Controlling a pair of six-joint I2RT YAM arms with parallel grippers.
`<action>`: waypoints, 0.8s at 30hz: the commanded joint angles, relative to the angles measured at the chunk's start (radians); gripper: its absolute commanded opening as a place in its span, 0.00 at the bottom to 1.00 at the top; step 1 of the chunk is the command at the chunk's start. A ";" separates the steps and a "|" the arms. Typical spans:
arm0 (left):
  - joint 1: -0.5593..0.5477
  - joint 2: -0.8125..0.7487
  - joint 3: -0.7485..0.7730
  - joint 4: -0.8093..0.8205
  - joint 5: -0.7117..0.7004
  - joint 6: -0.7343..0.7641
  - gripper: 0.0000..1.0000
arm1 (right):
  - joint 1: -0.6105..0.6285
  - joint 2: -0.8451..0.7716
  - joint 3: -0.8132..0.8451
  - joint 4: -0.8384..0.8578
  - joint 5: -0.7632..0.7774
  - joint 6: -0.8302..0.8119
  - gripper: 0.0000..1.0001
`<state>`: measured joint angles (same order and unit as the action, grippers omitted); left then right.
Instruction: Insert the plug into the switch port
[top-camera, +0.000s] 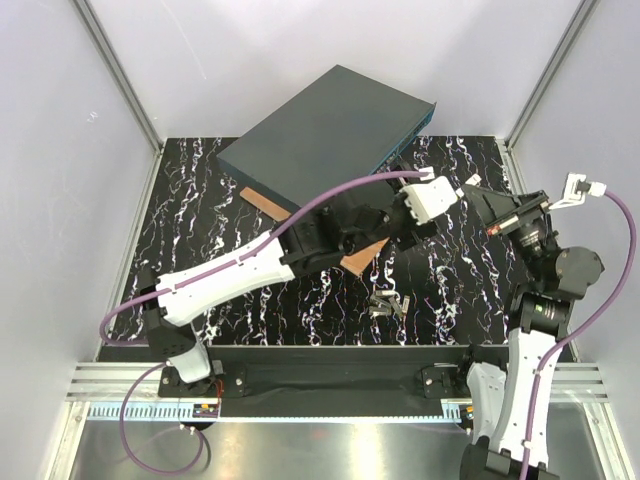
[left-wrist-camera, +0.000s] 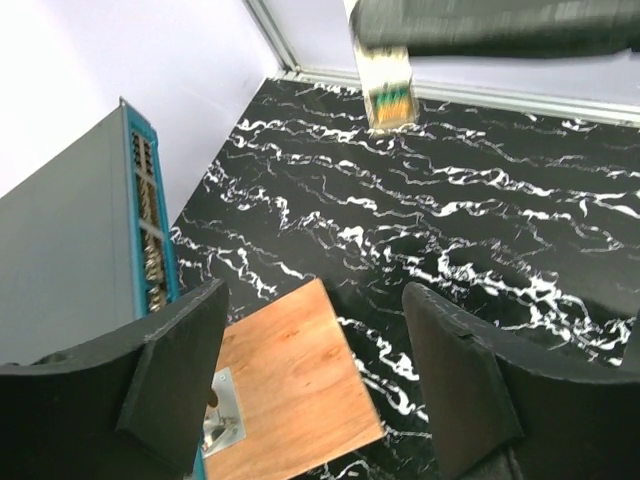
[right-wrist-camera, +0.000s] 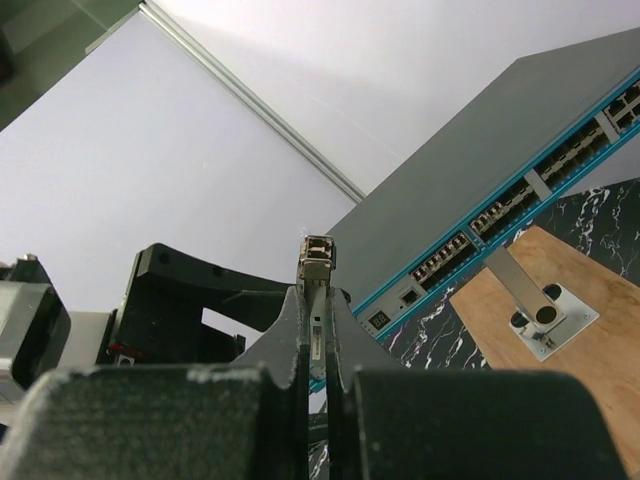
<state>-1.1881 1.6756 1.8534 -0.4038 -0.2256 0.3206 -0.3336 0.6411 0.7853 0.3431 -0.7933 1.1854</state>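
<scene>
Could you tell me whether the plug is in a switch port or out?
Out. The small metal plug sits pinched in the right gripper, clear of the flat dark grey-teal switch box and its ports.

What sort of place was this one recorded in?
Probably a lab robot cell, not a real server room: plain white walls on aluminium framing enclose a black marbled table, two arms are bolted at its near edge, and the switch is the lone device.

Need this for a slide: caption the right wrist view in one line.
Right gripper shut on the plug; beyond it, the switch with its teal port row and a wooden board.
</scene>
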 joint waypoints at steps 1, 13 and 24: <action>-0.025 0.016 0.081 0.118 -0.075 -0.012 0.74 | 0.005 -0.041 -0.017 0.020 0.017 -0.020 0.00; -0.048 0.078 0.148 0.135 -0.061 -0.067 0.62 | 0.005 -0.084 -0.054 -0.033 0.009 -0.040 0.00; -0.048 0.117 0.181 0.120 -0.032 -0.114 0.67 | 0.005 -0.095 -0.067 -0.067 -0.018 -0.056 0.00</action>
<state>-1.2324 1.7771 1.9686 -0.3363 -0.2668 0.2321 -0.3336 0.5625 0.7242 0.2859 -0.7902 1.1553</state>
